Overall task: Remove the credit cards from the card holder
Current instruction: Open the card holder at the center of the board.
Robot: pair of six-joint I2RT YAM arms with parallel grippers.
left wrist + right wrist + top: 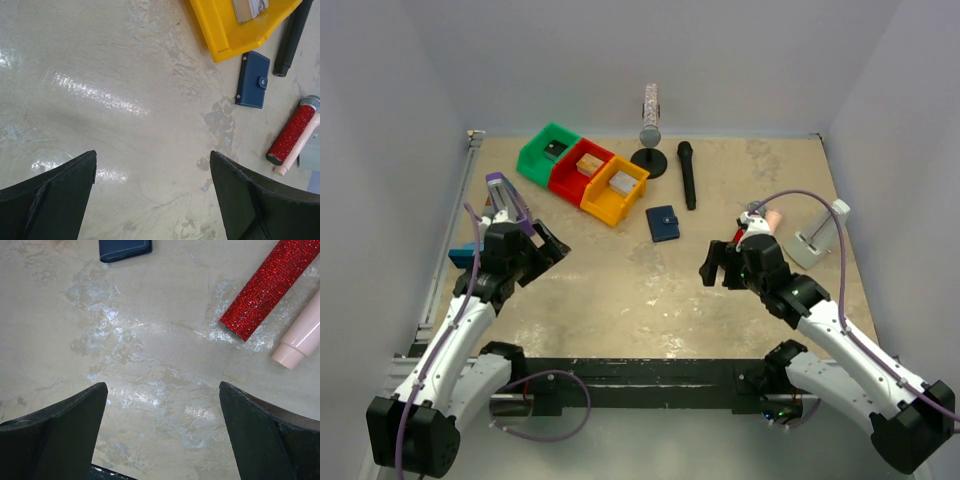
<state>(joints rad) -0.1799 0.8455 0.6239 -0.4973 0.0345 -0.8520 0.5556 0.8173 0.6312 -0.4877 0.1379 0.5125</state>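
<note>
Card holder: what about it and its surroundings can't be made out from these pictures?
- Credit cards: unseen in every view; the card holder lies shut, its cover hiding them.
- Right wrist view: only one edge of the card holder shows; the picture's top edge cuts off the rest.
- Left wrist view: the yellow bin is cut off by the top edge.

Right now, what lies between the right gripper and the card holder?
Only bare table separates the right gripper from the card holder; the top view shows it.

two white-shelled arms — black joints, black hands, purple cables looping alongside.
</note>
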